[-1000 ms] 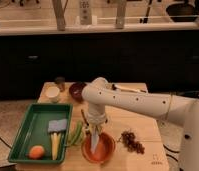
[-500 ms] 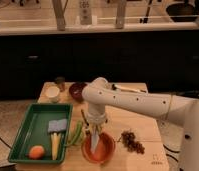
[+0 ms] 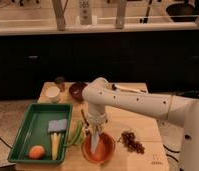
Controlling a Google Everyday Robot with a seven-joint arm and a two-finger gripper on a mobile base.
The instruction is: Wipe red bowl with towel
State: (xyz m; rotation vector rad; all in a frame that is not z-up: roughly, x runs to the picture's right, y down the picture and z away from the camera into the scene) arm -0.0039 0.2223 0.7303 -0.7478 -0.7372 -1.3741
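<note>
Camera view | wooden table (image 3: 143,120), dark cabinets behind | gripper (image 3: 96,132) apparently pinching towel (image 3: 95,142) in red bowl (image 3: 107,149)

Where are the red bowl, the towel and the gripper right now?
red bowl (image 3: 107,150): camera view, right inner wall.
towel (image 3: 95,142): camera view, middle of the pale strip hanging into the bowl.
gripper (image 3: 95,129): camera view, fingertips above the bowl, at the towel's top.

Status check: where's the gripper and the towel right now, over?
Gripper down over red bowl, at its left half. Towel hangs from it into the bowl. Green vegetables lie just left of the bowl, not blocking.
</note>
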